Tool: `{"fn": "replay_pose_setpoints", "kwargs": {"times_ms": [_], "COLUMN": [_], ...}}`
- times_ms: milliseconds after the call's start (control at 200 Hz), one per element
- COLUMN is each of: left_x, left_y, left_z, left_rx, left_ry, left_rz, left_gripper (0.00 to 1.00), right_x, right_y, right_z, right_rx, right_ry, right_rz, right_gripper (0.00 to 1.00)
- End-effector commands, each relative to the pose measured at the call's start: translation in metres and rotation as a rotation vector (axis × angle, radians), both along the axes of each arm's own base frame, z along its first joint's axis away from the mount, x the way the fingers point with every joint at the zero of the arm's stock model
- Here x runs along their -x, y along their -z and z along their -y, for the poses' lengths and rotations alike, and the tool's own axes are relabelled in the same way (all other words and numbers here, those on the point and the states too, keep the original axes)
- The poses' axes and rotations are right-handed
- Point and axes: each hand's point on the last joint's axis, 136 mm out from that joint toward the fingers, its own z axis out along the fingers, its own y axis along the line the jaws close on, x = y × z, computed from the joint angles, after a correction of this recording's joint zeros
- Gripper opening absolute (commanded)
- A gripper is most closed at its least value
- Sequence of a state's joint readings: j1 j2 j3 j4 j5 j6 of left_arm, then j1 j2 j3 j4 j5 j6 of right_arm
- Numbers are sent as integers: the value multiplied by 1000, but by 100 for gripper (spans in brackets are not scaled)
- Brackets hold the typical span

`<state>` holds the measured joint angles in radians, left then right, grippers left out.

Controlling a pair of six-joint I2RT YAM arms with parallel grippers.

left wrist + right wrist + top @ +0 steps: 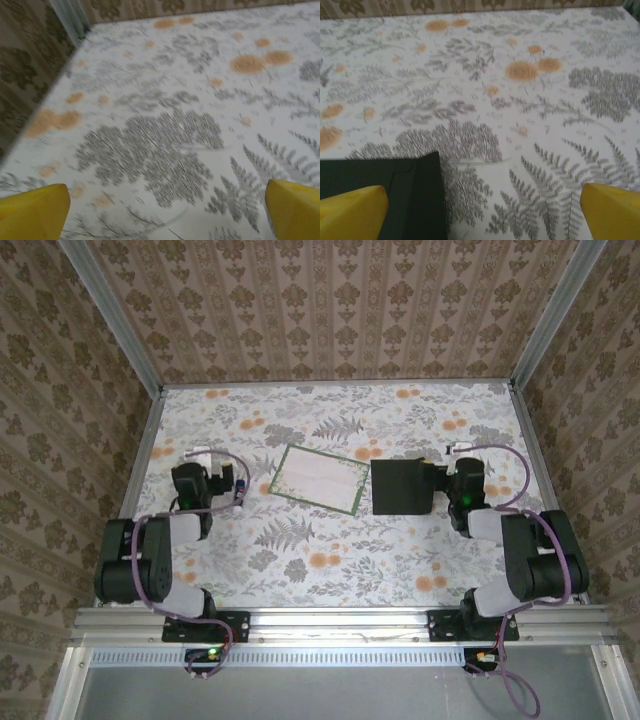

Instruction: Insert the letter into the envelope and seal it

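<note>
Two claws stand fully released and hold nothing: the left claw (164,212) hangs over bare patterned counter (300,560), and the right claw (482,212) hangs with one yellow fingertip (352,210) above a corner of the envelope (402,487). Seen from above, the letter (318,478) lies flat near the middle of the counter, a little turned, and the envelope lies flat at its 3 o'clock, near it but apart. The left claw is at 9 o'clock of the letter with a gap between them, and the right claw is at 3 o'clock of the envelope, just beside its edge. Whether the flap is open I cannot tell. The main danger, I think, is the first pick: both papers are thin and lie flat, so a fingertip that comes down may only push the sheet along the smooth counter, or bend and crease it, and not get under an edge. The letter looks larger than the envelope, so a small error in angle could make a corner catch at the mouth and buckle. If the envelope is not pinned by the other claw, it will probably slide away during the insertion. The fingertip over the envelope corner could also drag it out of place if it goes down carelessly
</note>
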<state>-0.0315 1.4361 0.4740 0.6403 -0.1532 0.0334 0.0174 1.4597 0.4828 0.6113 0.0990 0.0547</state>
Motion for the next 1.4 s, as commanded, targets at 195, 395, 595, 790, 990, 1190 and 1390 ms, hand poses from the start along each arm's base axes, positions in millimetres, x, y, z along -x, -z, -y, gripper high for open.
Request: {"fn": "replay_pose_setpoints", "kwargs": {"times_ms": [195,395,595,790,990,1190,1390], "left_x": [9,31,63,70,68,66,66], "left_y": [-113,-114,-83,-37,-11,-1,6], "left_z": [20,82,148,167,178,182,181], "left_rx": [298,493,497,577,572,566,547], "left_ry": [-22,155,270,249,240,241,243], "left_rz": [-103,-207,-313,-395,-456,-481,-494], "left_gripper": [100,100,100,99,99,99,99], "right_x": [0,6,3,-2,-1,-1,-3], "right_y": [-110,-125,-73,-24,0,14,22], "right_z": [-50,-133,-213,-245,-249,-252,-255], "right_rx": [-148,-186,-309,-370,-363,-363,-370], "right_ry": [-131,-213,-298,-315,-317,-320,-337], "right_rz": [-82,-170,-335,-478,-537,-571,-593], "right_gripper": [100,100,100,96,89,71,37]}}
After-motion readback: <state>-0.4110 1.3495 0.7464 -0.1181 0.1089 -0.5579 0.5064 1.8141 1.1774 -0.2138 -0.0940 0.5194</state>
